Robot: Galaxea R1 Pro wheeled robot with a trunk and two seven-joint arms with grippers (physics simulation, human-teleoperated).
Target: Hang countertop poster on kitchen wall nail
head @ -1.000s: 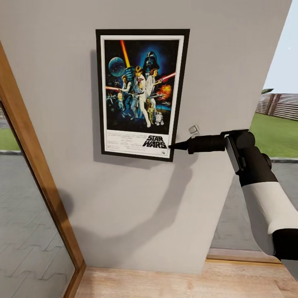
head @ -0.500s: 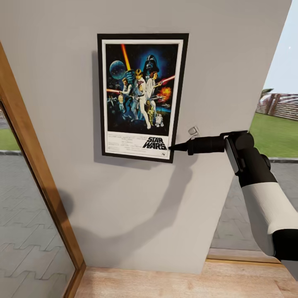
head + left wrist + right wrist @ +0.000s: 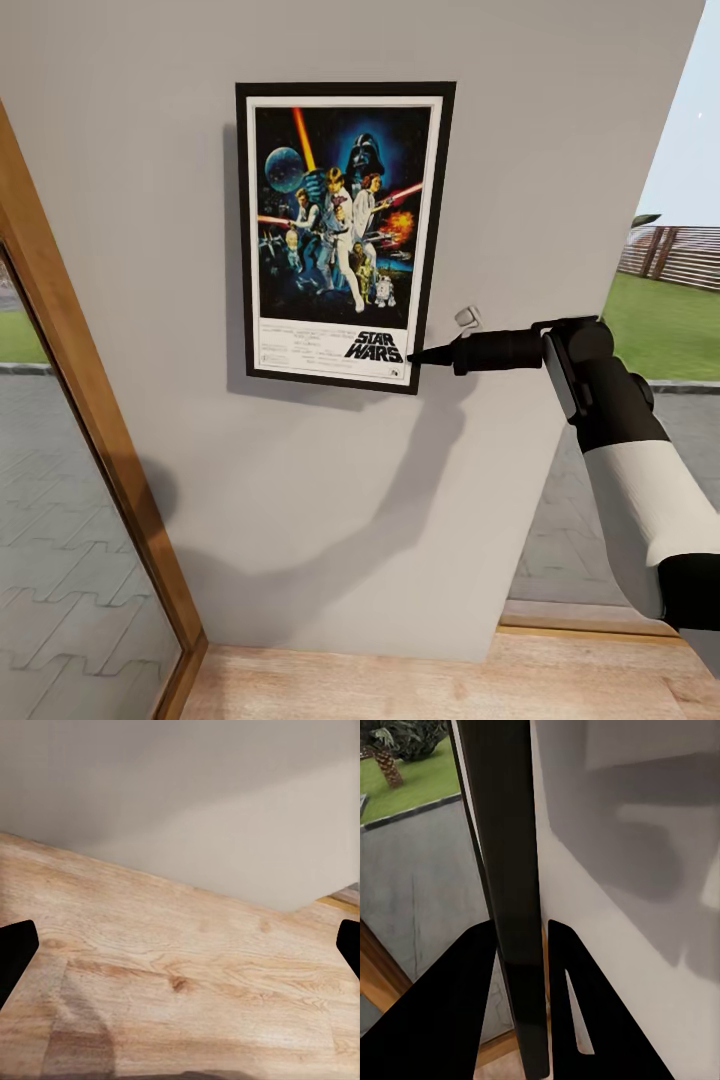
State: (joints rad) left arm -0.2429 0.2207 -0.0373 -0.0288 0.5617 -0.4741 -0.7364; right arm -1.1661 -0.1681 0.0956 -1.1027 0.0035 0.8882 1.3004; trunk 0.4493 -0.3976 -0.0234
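The Star Wars poster (image 3: 343, 235) stands upright and flat against the grey wall (image 3: 560, 150), in its thin black frame. My right gripper (image 3: 415, 354) reaches in from the right and is shut on the frame's lower right corner. In the right wrist view the black frame edge (image 3: 510, 870) runs between the two dark fingers (image 3: 457, 1020). A small grey wall nail (image 3: 467, 317) sticks out just right of the poster, above my gripper. My left gripper (image 3: 180, 952) is open over the wooden floor (image 3: 187, 975), holding nothing. The kitchen countertop is out of view.
A wooden door or window frame (image 3: 90, 420) slants down the left side, with paving outside behind the glass. To the right of the wall an opening looks onto grass and a fence (image 3: 670, 260). Light wooden floor (image 3: 420, 690) meets the wall's base.
The poster has slid slightly down the wall and straightened from a small tilt; my right gripper has stayed at its lower right corner, almost still.
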